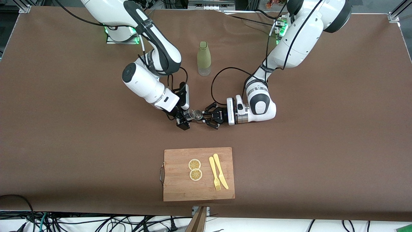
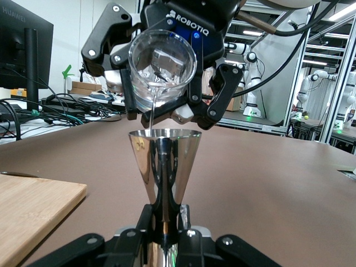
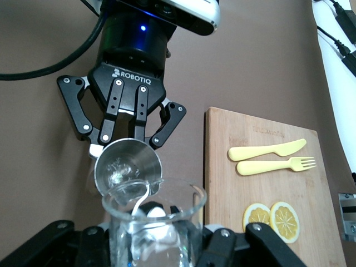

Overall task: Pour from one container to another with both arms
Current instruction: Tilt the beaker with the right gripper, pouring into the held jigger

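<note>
At frame centre, the right end effector (image 1: pixel 186 120) clamps the tilted tumbler (image 1: pixel 195 114), its lip directly above the jigger (image 2: pixel 164 161). The left end effector (image 1: pixel 207 120) grips the upright jigger at its waist. A thin stream falls into the upper cone.

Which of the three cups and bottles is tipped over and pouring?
The tiny clear glass tumbler, tilted in the right hand. The silvery metal jigger and green bottle stand upright.
</note>
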